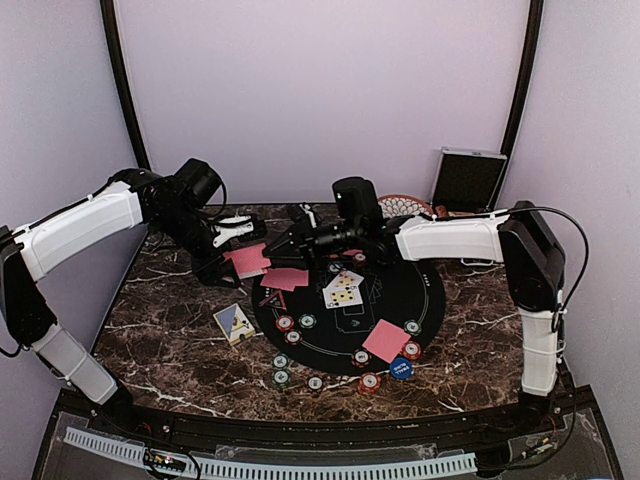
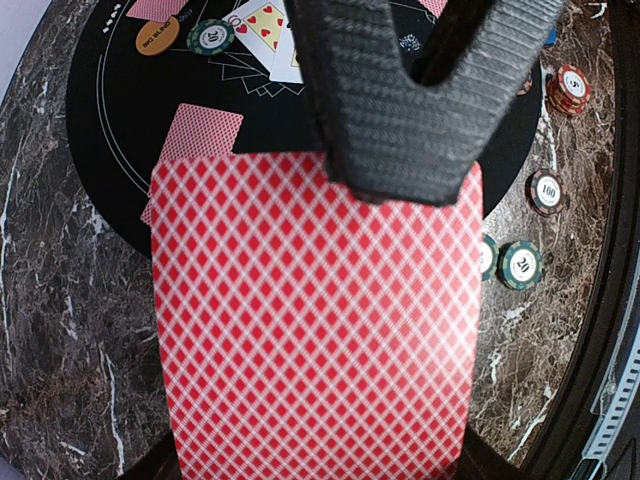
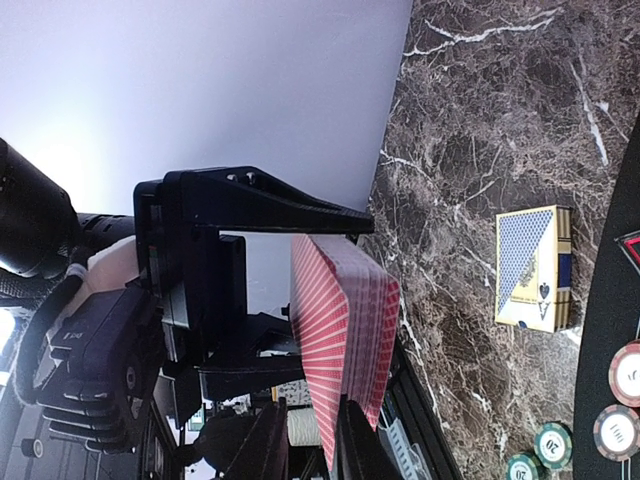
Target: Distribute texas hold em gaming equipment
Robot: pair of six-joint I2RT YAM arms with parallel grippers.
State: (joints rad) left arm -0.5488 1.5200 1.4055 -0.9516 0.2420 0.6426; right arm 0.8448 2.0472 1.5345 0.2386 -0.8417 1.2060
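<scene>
My left gripper (image 1: pixel 232 262) is shut on a deck of pink-red-backed cards (image 1: pixel 247 260), held above the mat's left edge. The deck fills the left wrist view (image 2: pixel 315 320) and hides my own fingers there. My right gripper (image 1: pixel 270 248) reaches left to the deck. In the right wrist view its fingertips (image 3: pixel 355 445) straddle the edge of the top card (image 3: pixel 325 340) with a gap, so it is open (image 3: pixel 312 440). Its black fingers (image 2: pixel 390 120) overlap the deck's far edge. Face-down cards (image 1: pixel 285 278) (image 1: pixel 385 340) and face-up cards (image 1: pixel 343 288) lie on the black mat (image 1: pixel 430 300).
Red, green and white chips (image 1: pixel 285 322) (image 1: pixel 369 382) ring the mat's near edge, with a blue disc (image 1: pixel 400 368), and an orange disc (image 2: pixel 158 38) lies at the far side. A blue card box (image 1: pixel 235 323) lies left of the mat. A patterned bowl (image 1: pixel 405 205) and silver case (image 1: pixel 467 180) stand at the back right.
</scene>
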